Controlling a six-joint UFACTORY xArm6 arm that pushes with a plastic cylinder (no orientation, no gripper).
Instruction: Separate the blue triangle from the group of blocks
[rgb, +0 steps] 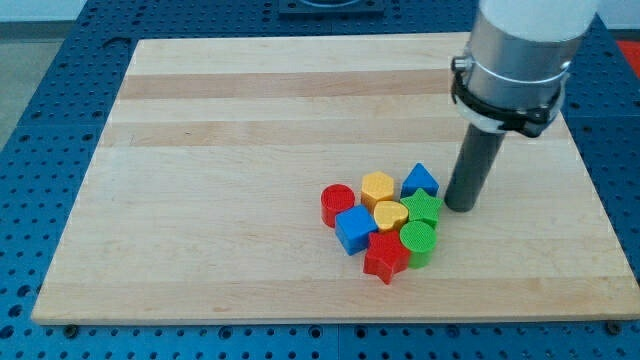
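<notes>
The blue triangle (420, 180) sits at the upper right edge of a tight group of blocks near the board's lower middle. It stands a narrow gap from the yellow hexagon (377, 187) on its left and touches the green star (424, 209) below it. My tip (460, 206) stands just to the right of the blue triangle and the green star, a small gap away. The group also holds a red cylinder (337, 204), a yellow heart (390, 215), a blue cube (355, 230), a green cylinder (418, 241) and a red star (386, 258).
The wooden board (220, 150) lies on a blue perforated table (40, 120). The arm's grey body (515, 60) hangs over the board's upper right.
</notes>
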